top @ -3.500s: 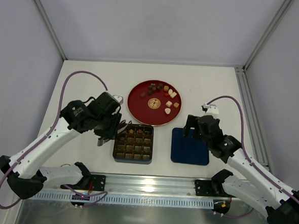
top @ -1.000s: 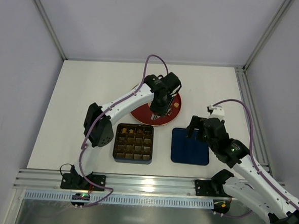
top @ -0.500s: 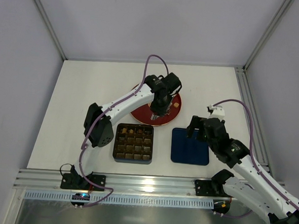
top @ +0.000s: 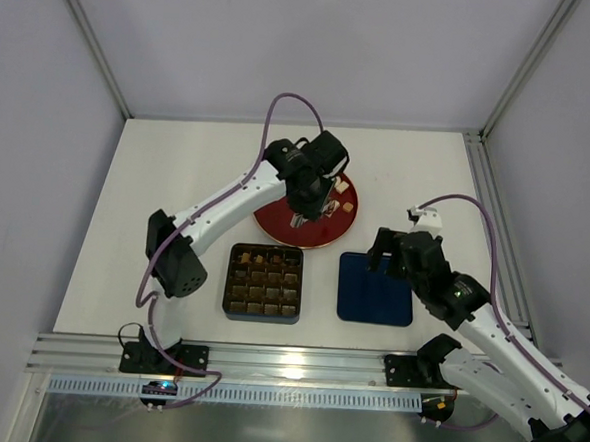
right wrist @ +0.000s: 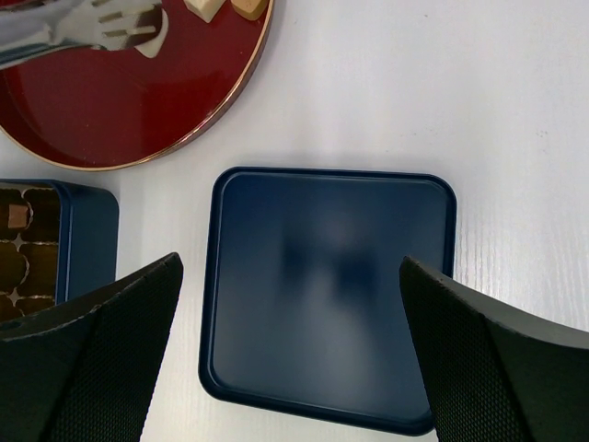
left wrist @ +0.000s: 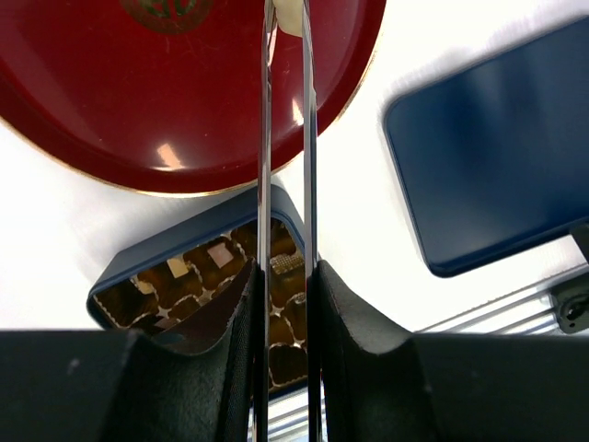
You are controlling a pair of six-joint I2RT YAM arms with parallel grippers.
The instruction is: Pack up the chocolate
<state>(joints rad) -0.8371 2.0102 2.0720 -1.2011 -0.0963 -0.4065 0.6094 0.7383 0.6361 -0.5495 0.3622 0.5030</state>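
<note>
Chocolate (right wrist: 203,7) lies in two places: loose pieces on the red plate (top: 275,223), and more in the cells of the blue box (top: 260,316), just on the near side of the plate. One pale piece shows between the tips of the thin metal tongs (left wrist: 266,138) above the plate. The left claw (left wrist: 285,276) is clamped on the tongs. The right claw (right wrist: 290,267) is spread wide over the blue lid (right wrist: 327,295), which lies flat on the desk (top: 178,174) to the right of the box, not touching it.

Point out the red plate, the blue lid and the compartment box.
Red plate (top: 278,227): top view, bare lower-left surface.
Blue lid (right wrist: 327,295): right wrist view, centre.
Compartment box (right wrist: 90,247): right wrist view, blue side wall.
</note>
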